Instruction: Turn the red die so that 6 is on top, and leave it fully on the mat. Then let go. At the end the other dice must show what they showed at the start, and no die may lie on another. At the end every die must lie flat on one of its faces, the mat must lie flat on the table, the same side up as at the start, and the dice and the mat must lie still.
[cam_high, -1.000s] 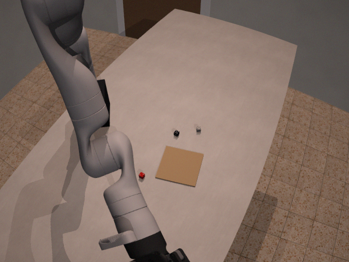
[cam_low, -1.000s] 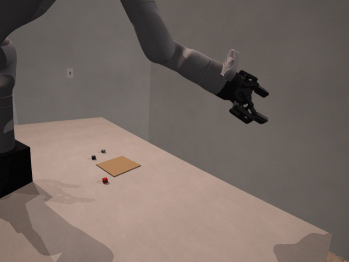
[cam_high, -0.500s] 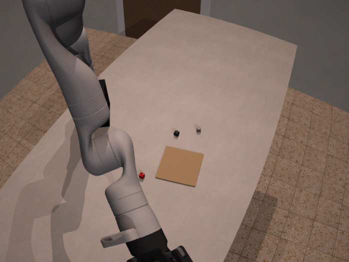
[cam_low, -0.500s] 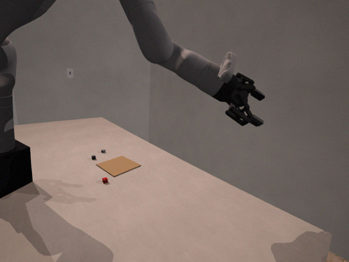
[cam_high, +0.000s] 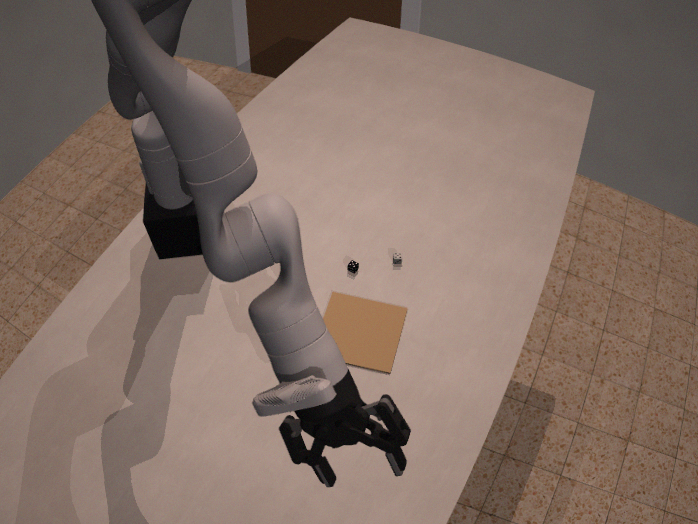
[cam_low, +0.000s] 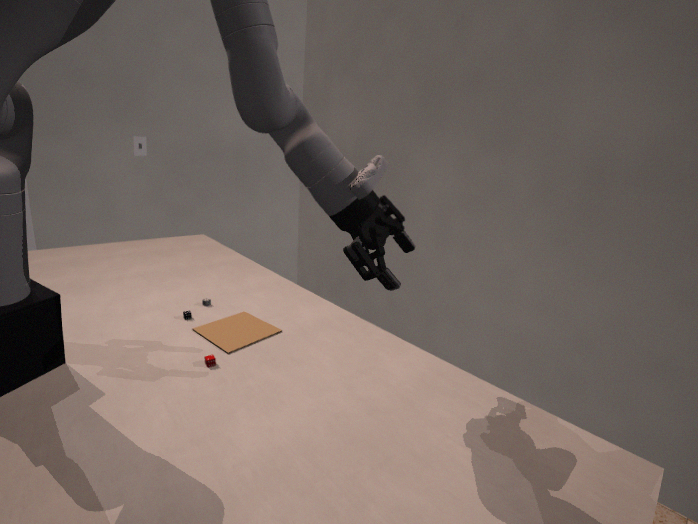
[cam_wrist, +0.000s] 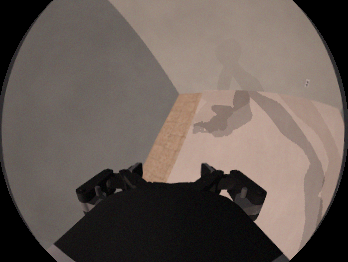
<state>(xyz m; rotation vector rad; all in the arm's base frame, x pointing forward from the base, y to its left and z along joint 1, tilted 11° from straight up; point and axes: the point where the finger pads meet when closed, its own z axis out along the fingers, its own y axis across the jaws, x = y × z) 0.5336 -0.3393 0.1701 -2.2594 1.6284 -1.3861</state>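
Work on the red die (cam_low: 210, 360) looks barely begun: it sits on the bare counter (cam_high: 451, 169) (cam_low: 338, 406) (cam_wrist: 200, 170), just beside the mat (cam_high: 366, 332) (cam_low: 236, 331), below the tool (cam_high: 363, 479) (cam_low: 401, 267) (cam_wrist: 171, 170) and back toward the arm's base, so grasping, turning 6 up, placing and release seem left. Spread wide and empty, the tool hangs well above the counter, with the black die (cam_high: 352, 266) (cam_low: 187, 315) and white die (cam_high: 397, 258) (cam_low: 206, 302) behind it, past the mat. Pale and shadow-streaked, the counter stands on tiled floor (cam_high: 620, 270) (cam_wrist: 170, 135) amid grey walls (cam_high: 637, 112) (cam_low: 479, 141) (cam_wrist: 75, 110).

Three dice, apparently; one mat (cam_high: 369, 333) (cam_low: 237, 332).
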